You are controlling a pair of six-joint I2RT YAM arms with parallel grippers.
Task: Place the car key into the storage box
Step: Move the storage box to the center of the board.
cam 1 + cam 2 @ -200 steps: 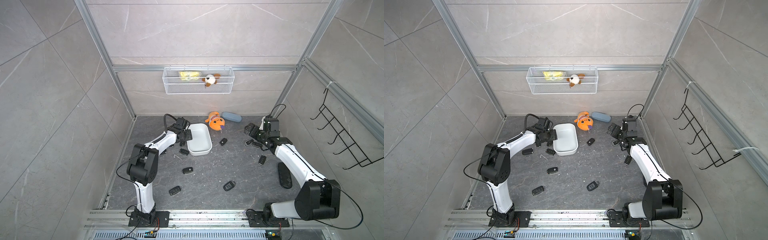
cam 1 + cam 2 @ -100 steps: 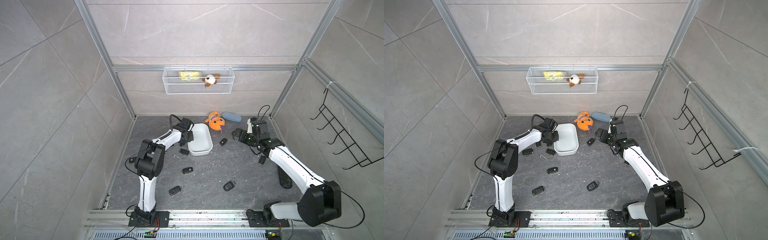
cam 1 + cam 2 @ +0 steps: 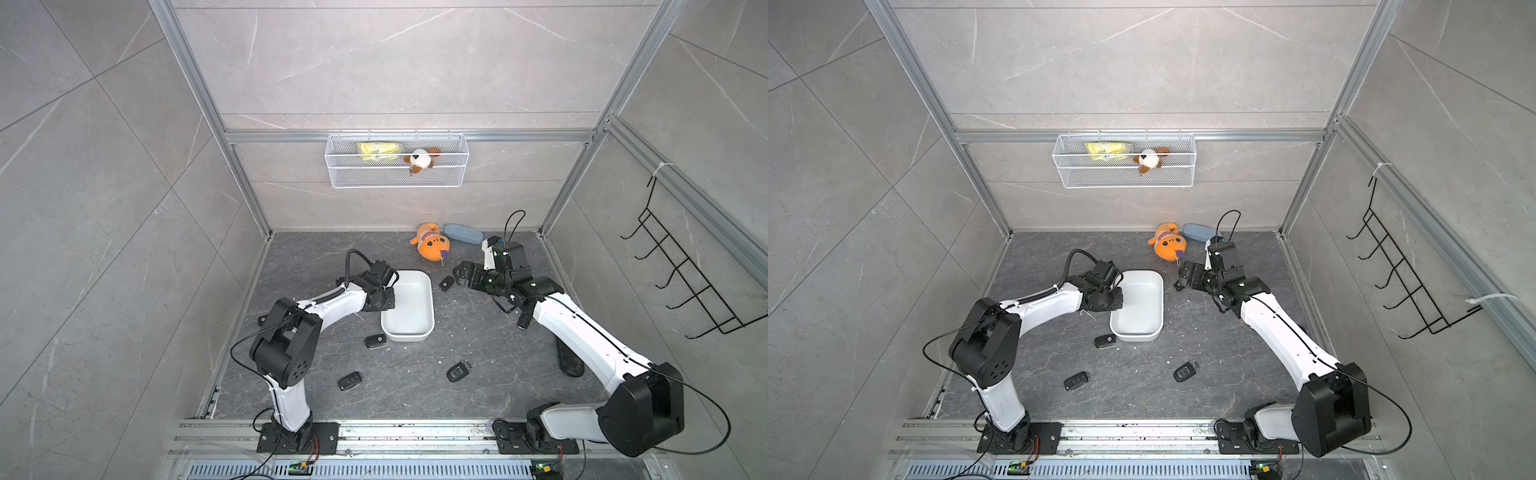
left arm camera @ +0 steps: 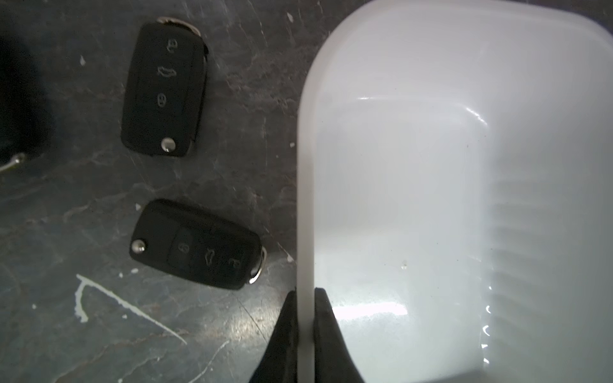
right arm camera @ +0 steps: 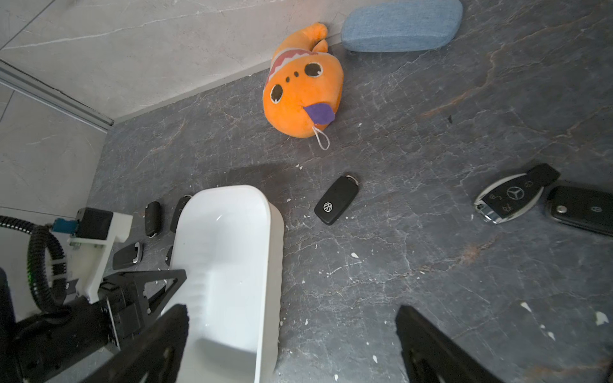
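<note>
The fingers (image 4: 326,328) of the left gripper (image 4: 305,293) are seen clamped on the side wall of the storage box (image 4: 398,199), one inside, one outside. The box (image 3: 409,328) is found empty at the centre of both top views. The left arm (image 3: 332,305) is bent low toward it from the lower left. The right gripper (image 5: 292,318) is held wide open, empty, above the floor (image 5: 431,265). The car key (image 3: 445,284) is noted on the floor just right of the box's upper end, near that gripper.

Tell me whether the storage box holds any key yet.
Empty. The storage box shows only bare white floor inside; the car keys lie outside it.
</note>
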